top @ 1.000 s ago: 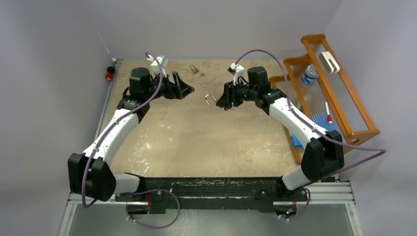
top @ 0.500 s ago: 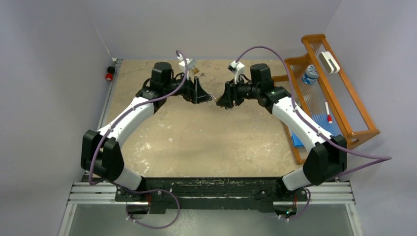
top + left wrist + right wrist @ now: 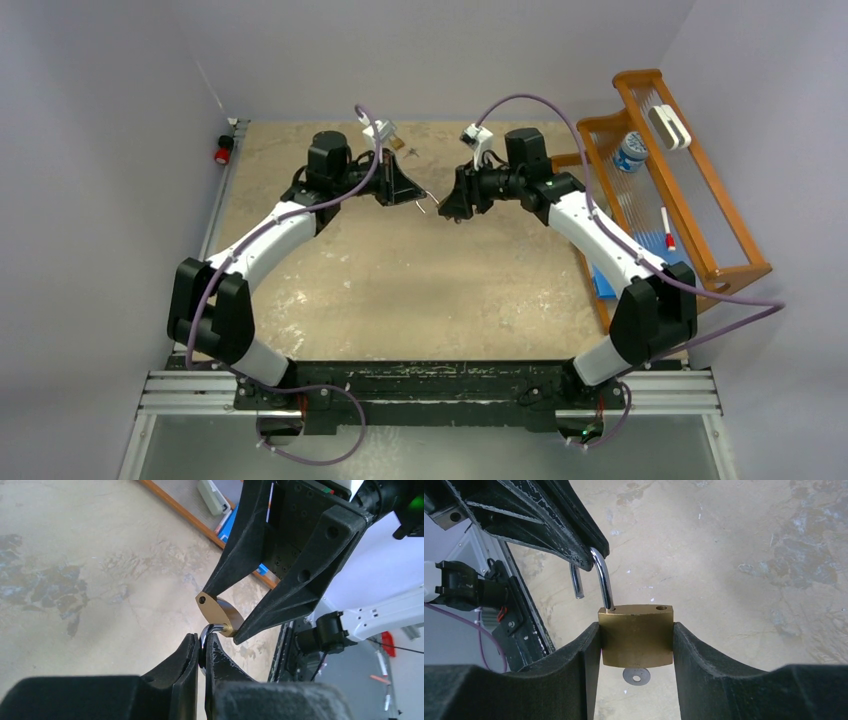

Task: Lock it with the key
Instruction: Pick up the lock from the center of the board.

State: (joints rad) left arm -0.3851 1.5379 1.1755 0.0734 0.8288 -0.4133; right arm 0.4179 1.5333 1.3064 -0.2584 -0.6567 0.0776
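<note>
A brass padlock (image 3: 636,635) is clamped by its body between the fingers of my right gripper (image 3: 636,630), above the table. Its steel shackle (image 3: 603,580) stands open, with the free end out of its hole. A round key head (image 3: 636,676) sticks out under the body. My left gripper (image 3: 202,640) is shut on the bend of the shackle (image 3: 212,629), facing the right gripper's fingers (image 3: 295,580). In the top view the two grippers (image 3: 410,192) (image 3: 452,203) meet tip to tip at the table's far middle.
A second small padlock (image 3: 397,142) and a small key (image 3: 411,153) lie on the table behind the left gripper. A wooden rack (image 3: 700,200) holding a bottle and a marker stands at the right. A red button (image 3: 223,152) sits at the left edge.
My left arm moved a short way right to the padlock, and its open jaws shut on the shackle. The right arm has kept the padlock nearly still.
</note>
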